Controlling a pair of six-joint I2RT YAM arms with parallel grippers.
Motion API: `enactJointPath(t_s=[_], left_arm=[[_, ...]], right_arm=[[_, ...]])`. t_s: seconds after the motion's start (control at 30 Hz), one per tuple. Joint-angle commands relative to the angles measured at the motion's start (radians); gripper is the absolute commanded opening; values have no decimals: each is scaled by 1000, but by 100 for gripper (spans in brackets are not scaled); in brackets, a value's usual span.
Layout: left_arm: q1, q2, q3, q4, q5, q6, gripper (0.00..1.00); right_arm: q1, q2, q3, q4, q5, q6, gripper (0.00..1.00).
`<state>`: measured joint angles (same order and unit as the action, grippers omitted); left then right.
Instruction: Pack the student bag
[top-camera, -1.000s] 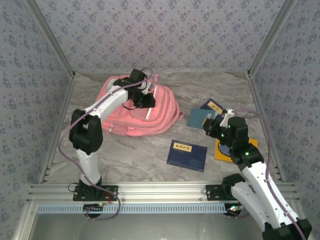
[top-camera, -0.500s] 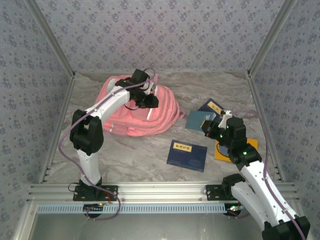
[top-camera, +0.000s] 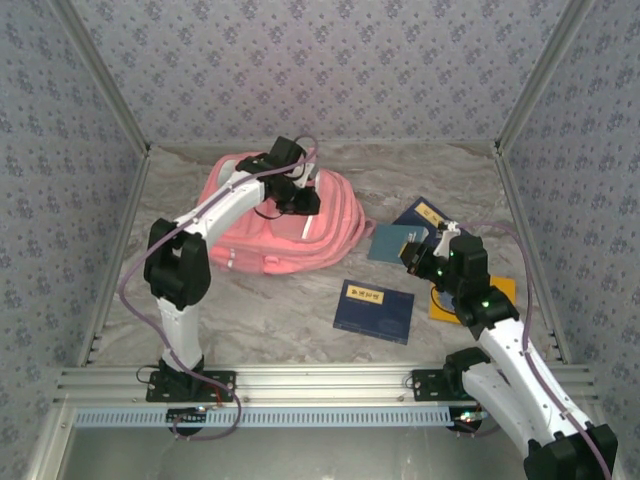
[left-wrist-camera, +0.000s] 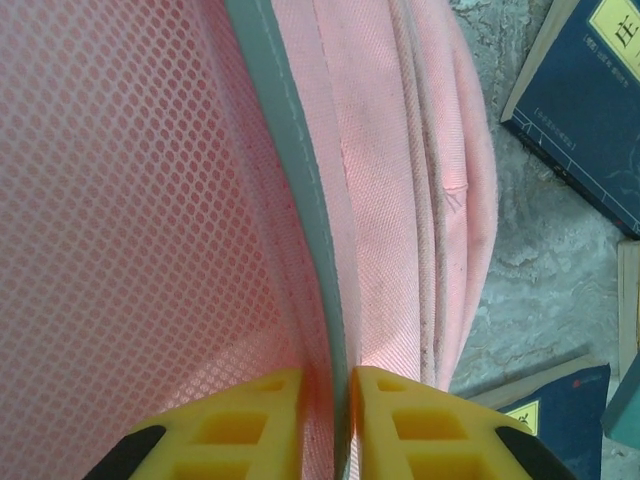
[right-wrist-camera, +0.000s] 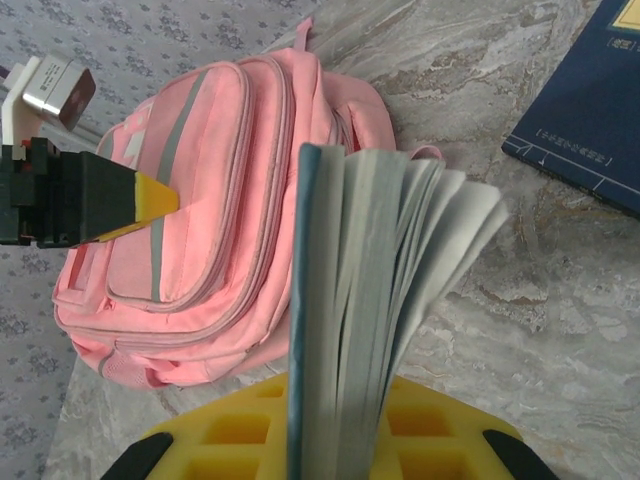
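Over student bag (top-camera: 330, 228), L arm (top-camera: 215, 205) outstretched, L gripper (left-wrist-camera: 345, 400) pinching fabric

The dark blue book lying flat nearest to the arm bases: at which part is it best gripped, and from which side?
The dark blue book lies flat on the table, so a pinch from straight above meets only its broad cover. Probably best is its near long edge, approached low from the arms' side, where bare tabletop lies before it.
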<state>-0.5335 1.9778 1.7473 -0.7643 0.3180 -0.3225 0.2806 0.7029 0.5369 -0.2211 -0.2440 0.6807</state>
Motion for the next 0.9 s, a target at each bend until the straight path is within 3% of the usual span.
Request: enactJointPath(t_s=[0.0, 0.37, 0.87], left_arm=[[-22, 42, 50, -9, 30, 5, 21], [-42, -12, 72, -75, -74, 26, 26], [-63, -26, 67, -61, -34, 6, 26]], right_arm=[[-6, -2, -5, 57, -18, 14, 0], [-6, -2, -17, 62, -11, 19, 0], [-4, 44, -11, 97, -27, 31, 0]])
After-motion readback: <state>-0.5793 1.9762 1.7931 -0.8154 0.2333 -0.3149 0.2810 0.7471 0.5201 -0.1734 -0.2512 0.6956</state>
